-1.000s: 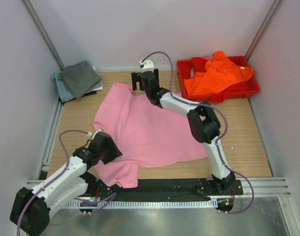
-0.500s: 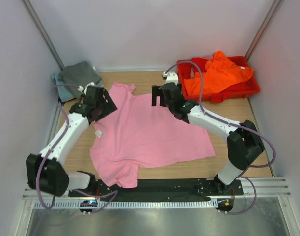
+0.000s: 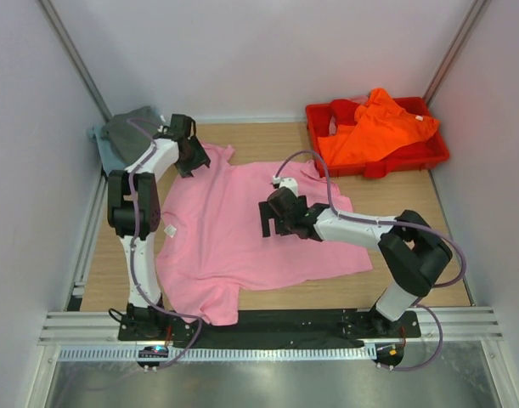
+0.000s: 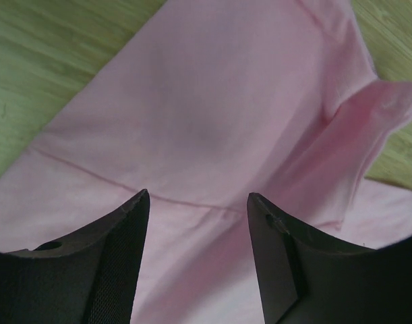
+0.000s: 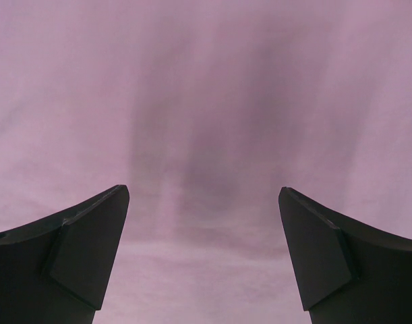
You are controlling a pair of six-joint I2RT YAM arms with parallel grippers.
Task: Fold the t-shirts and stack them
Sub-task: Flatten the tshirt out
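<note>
The light pink t-shirt [image 3: 234, 238] lies spread flat on the wooden table. My left gripper [image 3: 194, 161] is open just above its far left sleeve; in the left wrist view [image 4: 197, 196] pink cloth [image 4: 206, 121] shows between the jaws and nothing is held. My right gripper [image 3: 264, 219] is open over the middle of the pink t-shirt; the right wrist view [image 5: 203, 192] shows only flat pink cloth [image 5: 206, 101]. The bright orange t-shirt [image 3: 374, 126] lies bunched in the red tray. The dark grey t-shirt [image 3: 133, 129] lies on the pale blue-grey one [image 3: 97, 136] at the far left.
The red plastic tray [image 3: 429, 157] stands at the far right corner. White walls close in the table on the left, back and right. Bare wood [image 3: 420, 221] shows right of the pink shirt, and a metal rail [image 3: 267, 325] runs along the near edge.
My left arm has swung from the near left edge to the shirt's far left sleeve. My right gripper has drawn back from the far edge to the shirt's middle. The shirt lies about as flat as before.
</note>
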